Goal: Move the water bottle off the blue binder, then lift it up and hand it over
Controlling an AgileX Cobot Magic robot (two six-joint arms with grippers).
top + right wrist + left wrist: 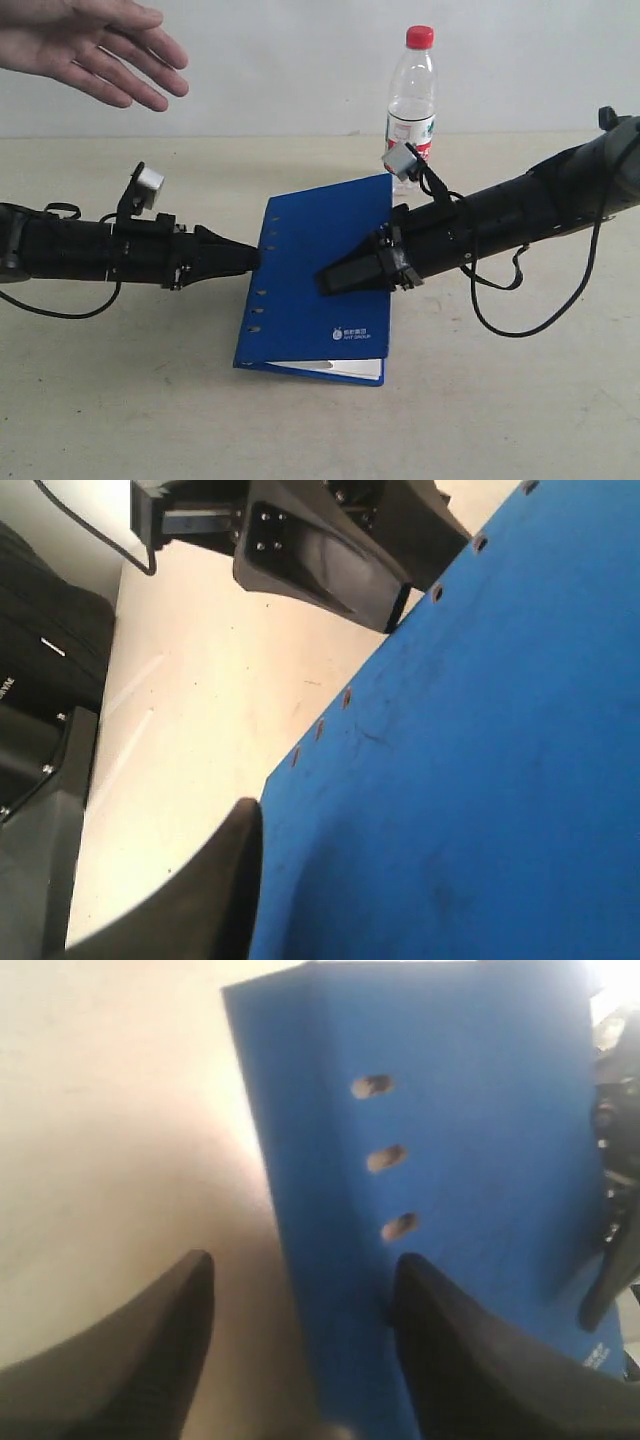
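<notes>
The water bottle (411, 100) stands upright on the table behind the blue binder (318, 245), off its cover. The binder lies between both arms, with white pages showing at its near edge. My left gripper (252, 258) is at the spine and open (305, 1280): one finger is over the table, the other over the cover (480, 1110). My right gripper (328, 280) reaches in from the binder's right edge. In the right wrist view only one of its fingers (225, 880) shows, next to the cover's edge (500, 730). The cover hides the other finger.
A person's open hand (90, 45) hovers above the table at the far left. The beige table (120, 400) stretches in front of the binder. A black cable (520, 310) loops under the right arm. The left gripper's body (330, 550) shows in the right wrist view.
</notes>
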